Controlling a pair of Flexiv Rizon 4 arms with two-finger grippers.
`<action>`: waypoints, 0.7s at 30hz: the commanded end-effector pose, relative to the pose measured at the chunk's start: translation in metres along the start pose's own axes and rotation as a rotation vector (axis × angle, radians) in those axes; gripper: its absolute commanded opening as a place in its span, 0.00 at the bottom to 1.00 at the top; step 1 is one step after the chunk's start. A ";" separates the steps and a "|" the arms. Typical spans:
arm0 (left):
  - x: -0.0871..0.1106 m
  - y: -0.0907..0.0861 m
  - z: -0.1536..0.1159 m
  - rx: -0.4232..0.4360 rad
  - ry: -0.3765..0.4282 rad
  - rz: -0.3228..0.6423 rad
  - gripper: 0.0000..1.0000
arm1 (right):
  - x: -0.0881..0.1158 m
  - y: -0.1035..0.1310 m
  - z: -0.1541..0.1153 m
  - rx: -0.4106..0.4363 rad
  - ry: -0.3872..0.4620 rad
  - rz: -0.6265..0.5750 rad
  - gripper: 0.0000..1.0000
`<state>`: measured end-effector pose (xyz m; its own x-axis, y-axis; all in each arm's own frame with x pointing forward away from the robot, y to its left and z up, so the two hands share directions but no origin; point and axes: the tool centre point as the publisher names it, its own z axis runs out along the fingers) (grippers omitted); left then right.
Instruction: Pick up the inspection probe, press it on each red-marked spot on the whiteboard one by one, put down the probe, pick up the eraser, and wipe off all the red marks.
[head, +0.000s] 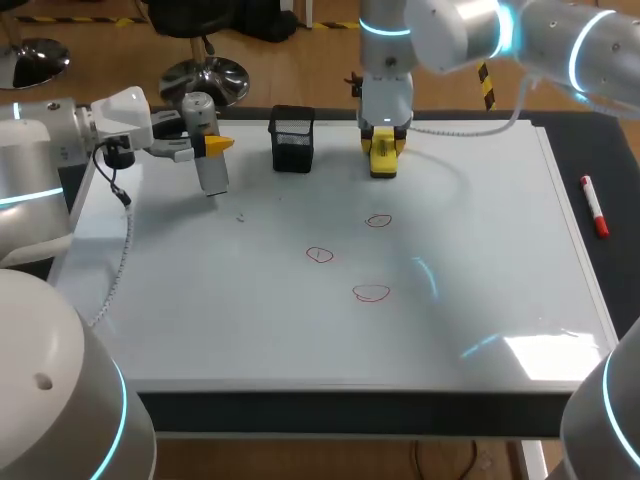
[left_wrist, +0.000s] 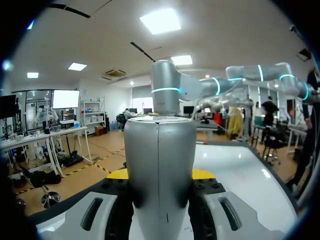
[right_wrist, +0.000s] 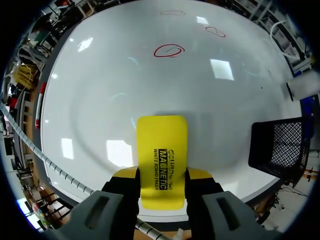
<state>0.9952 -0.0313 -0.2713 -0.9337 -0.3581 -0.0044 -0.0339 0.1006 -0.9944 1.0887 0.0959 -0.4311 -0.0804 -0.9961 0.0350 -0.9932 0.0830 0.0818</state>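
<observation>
With both tools held at once, the likeliest trouble was the two arms meeting over the red marks (head: 319, 255) at the middle of the whiteboard (head: 250, 330), or the eraser (head: 383, 162) wiping a mark not yet pressed. The smooth inspection probe (head: 213, 178) might also slide in its grip when pushed down. The left gripper (head: 215, 146) clamped the probe upright above the board, at ten o'clock from the marks. The right gripper (head: 384, 138) pinched the yellow eraser at twelve o'clock, beside the black mesh basket (head: 293, 140).
</observation>
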 end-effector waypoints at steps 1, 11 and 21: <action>0.000 -0.001 0.000 0.001 0.000 0.001 0.00 | 0.004 0.005 0.002 0.008 0.003 0.005 0.00; 0.000 -0.001 0.000 0.001 0.000 0.001 0.00 | 0.009 0.011 -0.013 -0.008 -0.021 0.054 0.00; 0.000 -0.001 0.000 0.001 0.000 0.001 0.00 | 0.026 0.012 -0.037 0.007 -0.029 0.097 0.00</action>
<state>0.9952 -0.0313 -0.2713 -0.9337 -0.3581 -0.0043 -0.0339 0.1005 -0.9944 1.0843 0.0801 -0.4062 -0.1801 -0.9835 0.0146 -0.9797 0.1806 0.0871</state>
